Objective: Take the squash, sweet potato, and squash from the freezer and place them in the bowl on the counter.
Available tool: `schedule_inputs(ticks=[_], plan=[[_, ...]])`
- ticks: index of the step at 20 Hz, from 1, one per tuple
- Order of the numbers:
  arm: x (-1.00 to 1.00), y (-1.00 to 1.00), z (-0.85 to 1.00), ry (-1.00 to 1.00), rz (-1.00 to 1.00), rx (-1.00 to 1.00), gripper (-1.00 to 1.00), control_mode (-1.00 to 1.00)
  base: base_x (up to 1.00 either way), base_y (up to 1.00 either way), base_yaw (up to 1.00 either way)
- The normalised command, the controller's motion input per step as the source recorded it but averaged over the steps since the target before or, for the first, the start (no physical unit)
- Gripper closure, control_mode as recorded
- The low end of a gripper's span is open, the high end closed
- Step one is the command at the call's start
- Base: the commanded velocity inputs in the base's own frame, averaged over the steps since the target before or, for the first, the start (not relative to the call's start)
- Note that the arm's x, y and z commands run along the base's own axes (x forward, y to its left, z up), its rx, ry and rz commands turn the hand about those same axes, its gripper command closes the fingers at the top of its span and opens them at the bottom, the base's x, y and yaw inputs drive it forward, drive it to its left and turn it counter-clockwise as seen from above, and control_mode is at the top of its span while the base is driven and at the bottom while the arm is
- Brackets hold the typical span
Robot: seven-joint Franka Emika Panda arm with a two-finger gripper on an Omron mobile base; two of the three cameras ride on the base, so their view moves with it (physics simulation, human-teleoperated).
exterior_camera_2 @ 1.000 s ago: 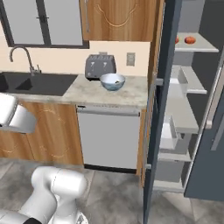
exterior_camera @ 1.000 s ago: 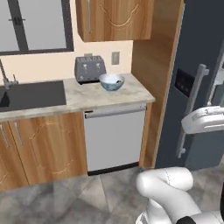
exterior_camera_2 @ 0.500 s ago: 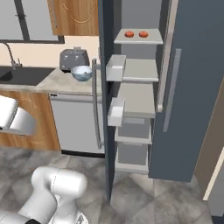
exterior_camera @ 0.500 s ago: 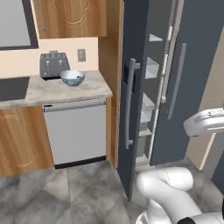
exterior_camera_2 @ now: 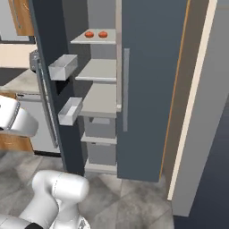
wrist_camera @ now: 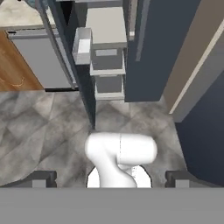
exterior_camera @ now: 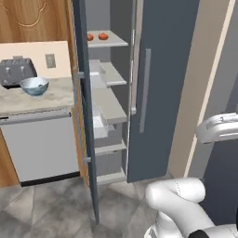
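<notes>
The freezer [exterior_camera: 172, 69] stands with its left door [exterior_camera: 86, 116] swung open, edge-on to me. On its top shelf [exterior_camera: 114, 42] lie two small orange-red vegetables [exterior_camera: 90, 36] [exterior_camera: 103, 36], too small to tell squash from sweet potato; the right base view shows them too [exterior_camera_2: 89, 34] [exterior_camera_2: 103, 34]. The pale blue-and-white bowl [exterior_camera: 34, 86] sits on the counter [exterior_camera: 51, 100], left of the freezer. In the hand view my gripper [wrist_camera: 110, 180] is open and holds nothing, pointing down at the floor in front of the freezer [wrist_camera: 148, 43], far from the shelves.
A toaster [exterior_camera: 16, 72] stands behind the bowl. A grey dishwasher front [exterior_camera: 42, 144] sits below the counter. The open door carries bins [exterior_camera_2: 62, 67] that jut toward the shelves. The freezer's right door is shut, with a long handle [exterior_camera: 145, 90]. A beige wall [exterior_camera_2: 197, 112] is on the right.
Both base views have swung from the sink and counter to the open freezer, so the base has moved. The gripper stays open.
</notes>
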Motion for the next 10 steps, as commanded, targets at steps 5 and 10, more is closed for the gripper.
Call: schedule_inputs(ticks=[5,10], plan=[[0.0,0.0,0.0,0.0,0.0,0.0,-1.0,1.0,0.32,-0.66,0.0],[0.0,0.0,0.0,0.0,0.0,0.0,-1.0,1.0,0.94,-0.01,0.04]])
